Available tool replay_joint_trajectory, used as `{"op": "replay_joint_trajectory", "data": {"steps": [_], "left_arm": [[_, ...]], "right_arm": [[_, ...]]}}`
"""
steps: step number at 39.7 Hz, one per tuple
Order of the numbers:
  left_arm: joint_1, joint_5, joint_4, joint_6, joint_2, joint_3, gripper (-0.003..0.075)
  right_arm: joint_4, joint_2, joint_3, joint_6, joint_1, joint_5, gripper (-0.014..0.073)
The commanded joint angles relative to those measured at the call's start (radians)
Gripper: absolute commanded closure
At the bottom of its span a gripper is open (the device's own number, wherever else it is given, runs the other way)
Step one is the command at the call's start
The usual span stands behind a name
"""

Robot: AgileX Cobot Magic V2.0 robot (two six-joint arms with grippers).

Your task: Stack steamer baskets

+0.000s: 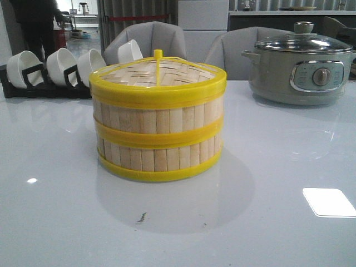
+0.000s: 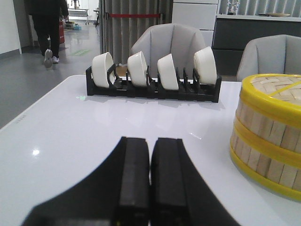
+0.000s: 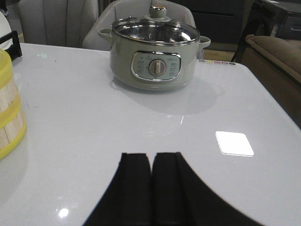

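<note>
While both end effectors (image 2: 150,183) (image 3: 151,188) sit closed and empty, steamer baskets (image 1: 158,136) stand stacked, lidded.

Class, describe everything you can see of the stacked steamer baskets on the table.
The steamer baskets are two round, shallow tiers, one resting squarely on the other, standing upright near the middle of the white table. Their walls look like pale vertical bamboo slats, bound by bright yellow bands at base, join and top. A woven-bamboo lid with a yellow rim and small yellow knob closes the upper tier, so the insides are hidden. Neither pincer touches them; only the table and the lid do.
</note>
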Motion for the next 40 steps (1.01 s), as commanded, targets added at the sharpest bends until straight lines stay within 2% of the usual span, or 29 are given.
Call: {"op": "replay_joint_trajectory", "data": {"steps": [1,30,40], "left_arm": [[0.003,-0.083,-0.008,-0.003,-0.014,0.0,0.0636],[0.003,-0.083,-0.008,-0.003,-0.014,0.0,0.0636],[0.003,-0.083,-0.008,-0.003,-0.014,0.0,0.0636]], "right_arm": [[-0.007,0.006,-0.029,-0.001,-0.005,-0.09,0.0553],[-0.007,0.006,-0.029,-0.001,-0.005,-0.098,0.0553],[-0.007,-0.114,0.006,-0.001,-0.003,-0.087,0.0566]]}}
